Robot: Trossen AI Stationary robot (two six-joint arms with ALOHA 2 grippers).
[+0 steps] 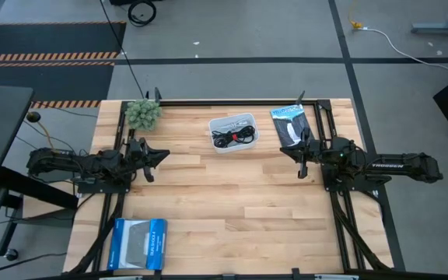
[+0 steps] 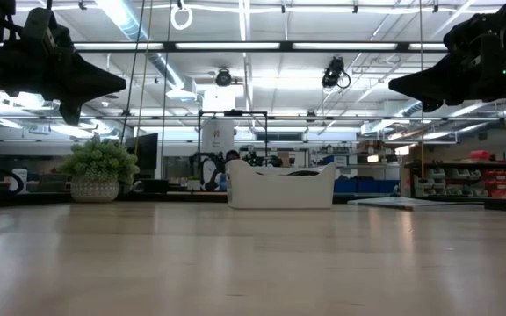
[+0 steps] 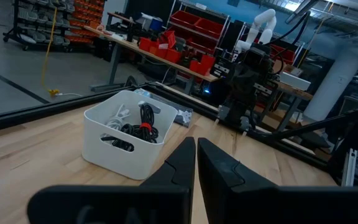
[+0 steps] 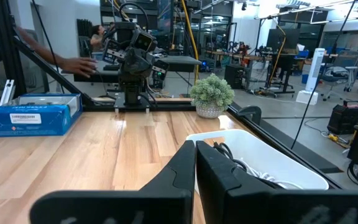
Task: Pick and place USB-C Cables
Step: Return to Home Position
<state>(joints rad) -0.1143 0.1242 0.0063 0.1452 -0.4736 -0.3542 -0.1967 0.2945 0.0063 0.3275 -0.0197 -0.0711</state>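
- Now, nearest you, at the table's front edge on the left arm's side, a blue rectangular cardboard box (image 1: 137,243) lies flat on the pale wooden table (image 1: 232,210), well apart from both grippers.
- Further in, across the middle of the table, your left gripper (image 1: 160,155) hangs above the wood near the left edge and points inward. Its two dark fingers (image 3: 182,165) are pressed together along their length with nothing between them.
- Level with it on the opposite side, your right gripper (image 1: 292,151) also hangs raised off the table. Its fingers (image 4: 182,165) are closed tight against each other and hold nothing.
- Beyond the line joining the two grippers, roughly midway between them, a white plastic bin (image 2: 281,189) stands upright on the table. Neither gripper touches it.
- Inside that bin lie the USB-C cables (image 1: 234,134): a black bundle with a red band (image 3: 145,126) sits beside a white bundle (image 3: 118,115), with more black loops around them. You cannot tell every cable apart in the tangle.
- From either closed gripper, then, the cables lie ahead and lower down, inside the bin's walls and apart from the fingers.
- At the far edge, a small green potted plant (image 1: 143,114) stands behind the left gripper. A blue, dark grey and white plastic packet (image 1: 290,124) lies flat near the bin, just beyond the right gripper.
- Past the table, in the right wrist view, a person's hand (image 4: 79,64) shows in the room behind the left arm.
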